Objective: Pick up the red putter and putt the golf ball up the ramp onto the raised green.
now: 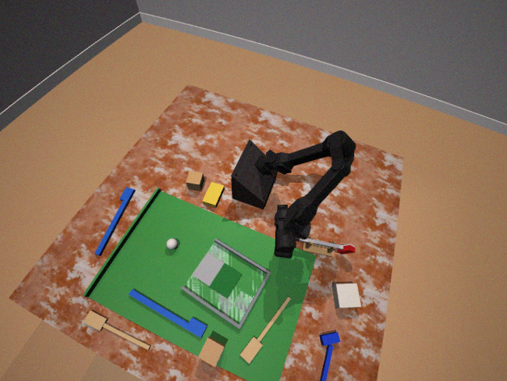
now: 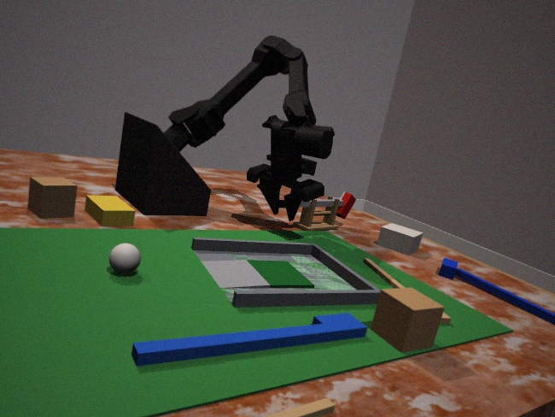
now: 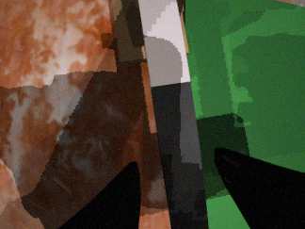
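Observation:
The red putter has a red head (image 1: 348,248) (image 2: 346,205), a pale shaft (image 3: 167,60) and a black grip. It rests across a wooden stand (image 2: 317,226) at the mat's edge. My gripper (image 2: 283,215) (image 3: 176,162) points down with its fingers on either side of the black grip; the wrist view shows gaps on both sides, so it is open. The white golf ball (image 1: 171,243) (image 2: 125,259) sits on the green mat (image 1: 164,217) (image 2: 54,287). The grey ramp (image 1: 207,268) (image 2: 235,273) adjoins the dark green patch (image 1: 225,280) (image 2: 284,273) inside grey walls.
A blue club (image 1: 164,310) (image 2: 233,343) and a tan club (image 1: 250,350) lie on the mat, beside a tan block (image 1: 211,351) (image 2: 406,320). A white block (image 1: 348,295) (image 2: 400,238) stands beyond the putter head. A yellow block (image 1: 214,194) (image 2: 109,209) is near the arm base.

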`<state>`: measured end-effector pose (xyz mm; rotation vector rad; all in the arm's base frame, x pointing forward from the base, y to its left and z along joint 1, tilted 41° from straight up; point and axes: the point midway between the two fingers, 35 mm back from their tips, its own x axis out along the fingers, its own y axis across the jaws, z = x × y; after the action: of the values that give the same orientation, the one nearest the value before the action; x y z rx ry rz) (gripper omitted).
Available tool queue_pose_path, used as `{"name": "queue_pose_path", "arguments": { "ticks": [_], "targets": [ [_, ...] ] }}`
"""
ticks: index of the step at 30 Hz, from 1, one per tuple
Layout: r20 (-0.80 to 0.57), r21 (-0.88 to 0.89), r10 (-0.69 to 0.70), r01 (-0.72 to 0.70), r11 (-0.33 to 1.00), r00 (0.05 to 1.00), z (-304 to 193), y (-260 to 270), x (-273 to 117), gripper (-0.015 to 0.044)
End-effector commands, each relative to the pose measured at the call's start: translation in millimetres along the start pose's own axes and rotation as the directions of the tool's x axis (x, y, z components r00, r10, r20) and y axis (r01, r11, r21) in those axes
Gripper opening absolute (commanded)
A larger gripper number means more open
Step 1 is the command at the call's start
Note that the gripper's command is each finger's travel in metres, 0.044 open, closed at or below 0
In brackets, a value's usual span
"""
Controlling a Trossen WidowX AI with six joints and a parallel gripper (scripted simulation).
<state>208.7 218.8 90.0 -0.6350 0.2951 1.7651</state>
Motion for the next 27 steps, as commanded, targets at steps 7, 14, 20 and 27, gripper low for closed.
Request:
{"name": "queue_pose_path", "arguments": {
  "ticks": [7,14,20,27],
  "targets": [
    [0.0,-0.001,0.0,0.0,1.0,1.0,0.2,-0.1,-0.1,0.0026],
    [-0.002,-0.001,0.0,0.0,1.0,1.0,0.6,-0.9,-4.2,0.0],
    [-0.012,0.0,0.002,-0.002,1.0,1.0,4.0,-4.2,-27.8,0.0],
    [-0.014,0.001,0.004,-0.004,1.0,1.0,12.2,-4.6,-60.6,0.0]
  ]
}}
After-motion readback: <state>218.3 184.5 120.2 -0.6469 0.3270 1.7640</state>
